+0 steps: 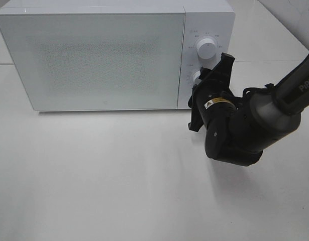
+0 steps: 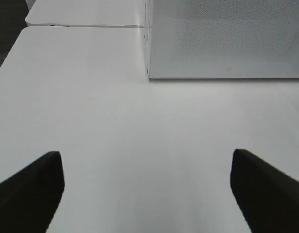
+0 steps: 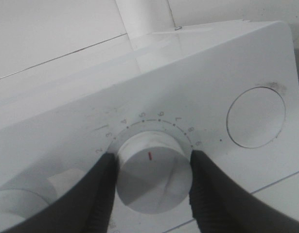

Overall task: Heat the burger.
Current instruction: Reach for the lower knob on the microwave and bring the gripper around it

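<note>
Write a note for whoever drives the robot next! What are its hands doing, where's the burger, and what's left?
Right gripper: closed on the lower knob of the microwave, one finger on each side.
Left gripper: open, empty, over the bare table.
Burger: not in view. The door is shut and cannot be seen through, so it may be inside.
Done: door shut, knob gripped and turned.
Left: let go of the knob.
</note>
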